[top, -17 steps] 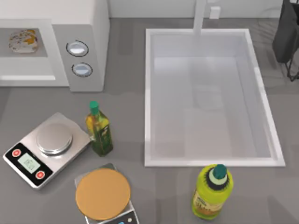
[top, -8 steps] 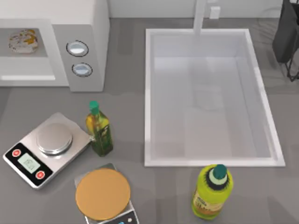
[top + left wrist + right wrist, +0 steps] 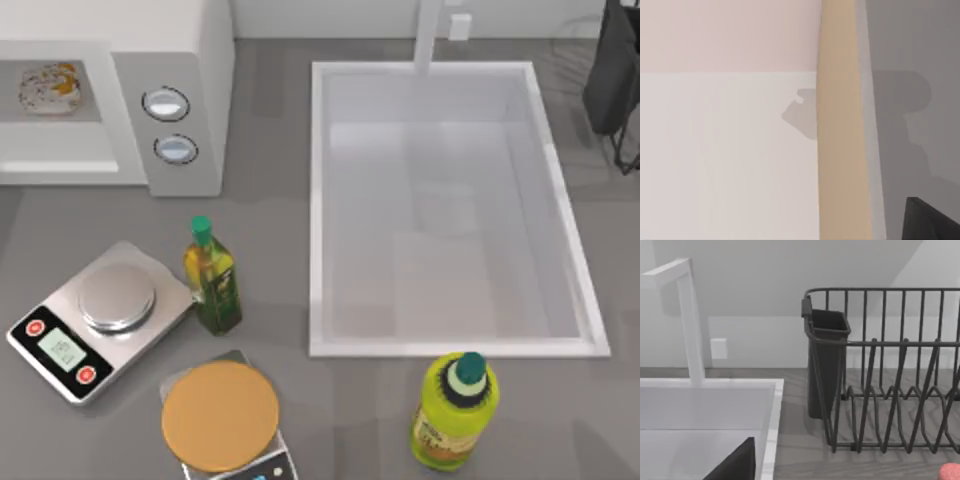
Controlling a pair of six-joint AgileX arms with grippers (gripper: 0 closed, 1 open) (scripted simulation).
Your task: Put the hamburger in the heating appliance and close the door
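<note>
— Grey counter, kitchen wall behind. Where are the arms?

— Left claw is, I think, the dark corner in its wrist view, close against a pale flat panel with a tan strip beside it. Released or clenched, I cannot tell. Right claw is the dark wedge over the sink rim, facing the rack. I cannot tell its state either, and I judge that arm parked.

— And the hamburger?

— Hamburger lies inside the microwave, at the top view's upper left, left of the knobs. Neither claw is grasping it.

— So step 1 is done?

— By my reading, yes. The door is what remains, and from above I cannot tell whether it is shut. If it hangs open, the left arm needs a flat push on its outer face, swinging it round until it meets the frame, without jolting the microwave.

— Counts?

— 1 hamburger, 1 microwave, 2 knobs. 2 scales: 1 bare, 1 under a tan disc. 2 bottles: 1 dark between the scales and the sink, 1 yellow-green below the sink. 1 sink, 1 faucet, 1 rack.
</note>
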